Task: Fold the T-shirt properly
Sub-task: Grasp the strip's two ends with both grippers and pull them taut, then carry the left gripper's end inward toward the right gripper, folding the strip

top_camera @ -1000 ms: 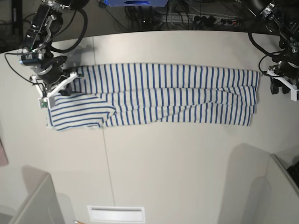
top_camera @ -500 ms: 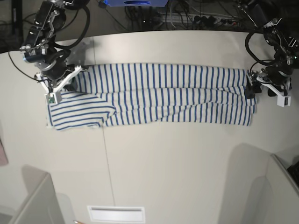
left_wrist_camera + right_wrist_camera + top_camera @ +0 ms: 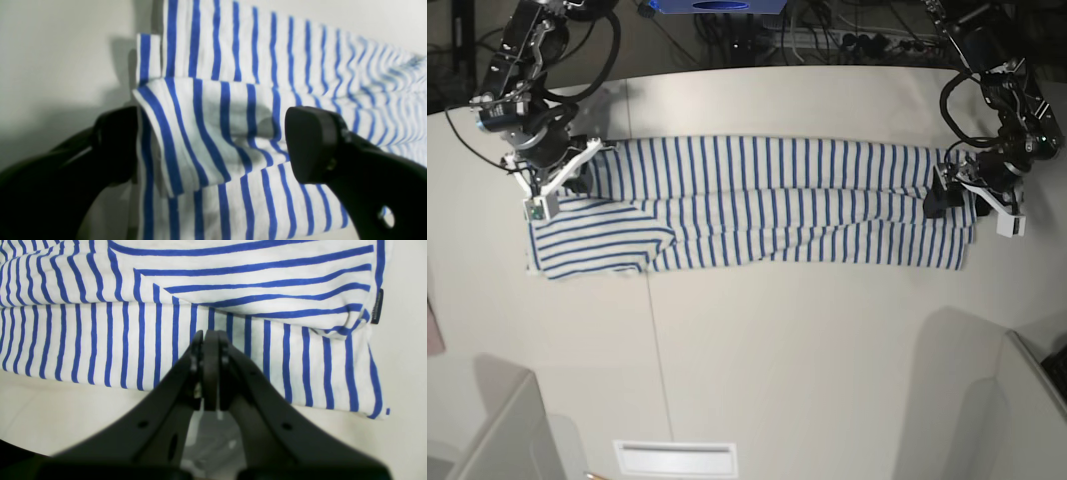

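Since a second ago the left gripper (image 3: 960,192) has travelled from off the cloth's end, where it sat beside the hem, to over the end of the T-shirt (image 3: 757,205), and its jaws have spread wide. In the left wrist view they straddle a raised fold of striped cloth (image 3: 200,133), one finger (image 3: 310,143) over the fabric and the other at its edge, neither pressing it, so nothing is gripped. The right gripper (image 3: 552,180) has shifted only slightly at the opposite end, near the sleeve; its jaws are pressed together with nothing seen between them, the tips hovering over the stripes in the right wrist view.

The T-shirt lies as a long folded band across the far half of the pale table (image 3: 777,340), one sleeve folded out at the right gripper's end.

The base view cuts off both arms at the top edge, and the left gripper's fingertips are hard to make out there. A small dark tag (image 3: 377,306) shows at the cloth's edge; its writing is too small to read
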Controlling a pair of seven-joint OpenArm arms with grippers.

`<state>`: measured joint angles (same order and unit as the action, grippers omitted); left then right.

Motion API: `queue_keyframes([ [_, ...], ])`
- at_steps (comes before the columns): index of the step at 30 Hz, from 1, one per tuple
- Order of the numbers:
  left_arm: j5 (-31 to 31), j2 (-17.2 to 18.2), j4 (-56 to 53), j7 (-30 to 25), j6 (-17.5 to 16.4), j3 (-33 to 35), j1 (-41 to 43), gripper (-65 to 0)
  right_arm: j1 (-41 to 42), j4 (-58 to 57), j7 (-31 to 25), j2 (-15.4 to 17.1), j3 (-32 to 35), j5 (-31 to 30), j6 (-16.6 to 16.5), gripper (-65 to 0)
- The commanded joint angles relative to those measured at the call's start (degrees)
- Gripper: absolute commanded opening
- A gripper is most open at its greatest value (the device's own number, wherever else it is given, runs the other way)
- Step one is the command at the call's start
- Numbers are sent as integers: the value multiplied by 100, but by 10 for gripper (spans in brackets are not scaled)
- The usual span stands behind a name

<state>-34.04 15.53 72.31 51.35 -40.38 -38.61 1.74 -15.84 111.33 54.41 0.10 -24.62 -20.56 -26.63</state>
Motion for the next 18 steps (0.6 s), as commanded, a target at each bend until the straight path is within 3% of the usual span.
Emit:
queue_keyframes([
  [1,121,43,-89,214,38,-20,-2,-72,41,107,-109,30,-21,-76,-31,-650],
  [5,112,51,-396,214,38,-47,-11,-286,32,107,-109,30,-30,-76,-31,-650],
  [9,112,51,-440,214,38,6,-90,-436,32,107,-92,21,-30,-111,-40,-650],
  [11,112,51,-440,214,38,-47,-117,-522,-21,107,-83,21,-48,-322,-40,-650],
  [13,112,139,-440,214,38,-99,-134,-647,-100,107,-83,3,-303,-709,-40,-650],
  [18,112,254,-440,214,38,-618,-284,-650,-232,72,-65,39,-953,-1571,-40,-650],
])
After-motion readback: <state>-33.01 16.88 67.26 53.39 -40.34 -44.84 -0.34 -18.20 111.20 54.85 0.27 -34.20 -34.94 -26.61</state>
